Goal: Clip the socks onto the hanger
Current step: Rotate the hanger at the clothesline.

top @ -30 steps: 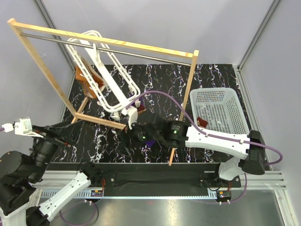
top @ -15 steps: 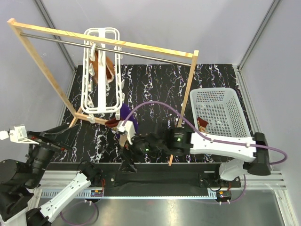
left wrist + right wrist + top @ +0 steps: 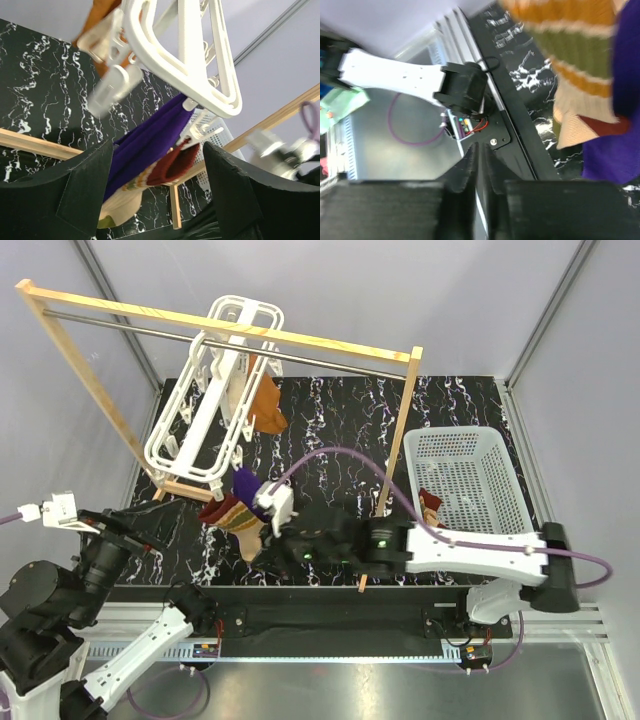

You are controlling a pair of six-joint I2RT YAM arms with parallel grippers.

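Socks (image 3: 575, 50) dangle under the tilted hanger (image 3: 192, 55). Our left jaws stand spread, our right jaws pressed together.

**A robot test cell in a lab**

Plain grey panel walls (image 3: 400, 290) in metal framing boxed in a black marbled tabletop (image 3: 450, 410). A left arm (image 3: 130, 660) and a right arm (image 3: 470, 545) were bolted to a metal rail (image 3: 330, 645) at the near edge, with a purple cable (image 3: 330, 455) trailing. A wooden rack (image 3: 300, 338), the hanger (image 3: 228, 390) and, at the right, a white basket (image 3: 455, 432) were the household things there.
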